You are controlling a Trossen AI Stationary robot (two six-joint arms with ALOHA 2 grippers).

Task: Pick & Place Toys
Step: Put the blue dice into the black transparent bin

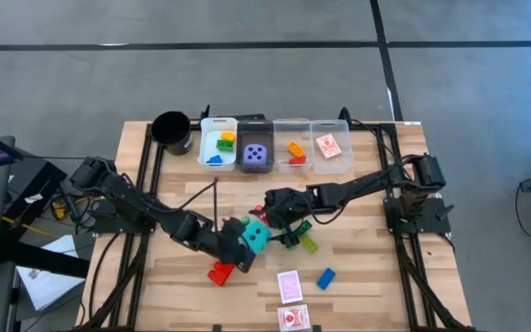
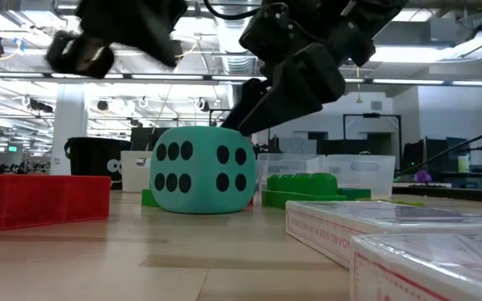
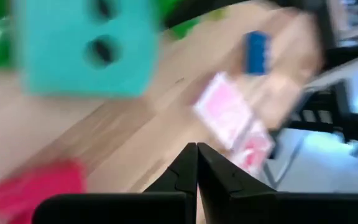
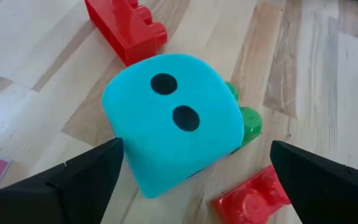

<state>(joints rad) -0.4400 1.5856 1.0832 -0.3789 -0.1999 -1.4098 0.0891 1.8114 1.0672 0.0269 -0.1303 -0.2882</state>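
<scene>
The right gripper (image 4: 194,168) hung just above the table with its 2 dark fingers (image 4: 86,177) spread wide, holding nothing. Directly ahead of the fingers, between their tips and a little beyond, sat the cyan soft foam die with black pips (image 4: 173,121), resting on the wooden table (image 4: 36,81) with its 2-pip face turned up toward the wrist camera. Tucked against the die's far side was a small green plastic brick (image 4: 248,119); a red plastic brick (image 4: 126,28) lay beyond it and another red brick (image 4: 253,198) lay close to 1 finger.

The left gripper (image 3: 196,163) hovered on the die's other side with its fingers pressed together and empty; in the low view it hung above and beside the die without touching.

Farther out lay 2 red-white cards (image 1: 289,286) and a blue brick (image 1: 325,278), and a row of clear rectangular bins (image 1: 274,146) stood at the table's far edge.

The die looked light and squashy, so a grip should compress it somewhat rather than slip. The best hold would likely be across 2 opposite flat faces at mid-height, not on the rounded corners. The spread fingers appeared just wide enough to straddle it.
</scene>
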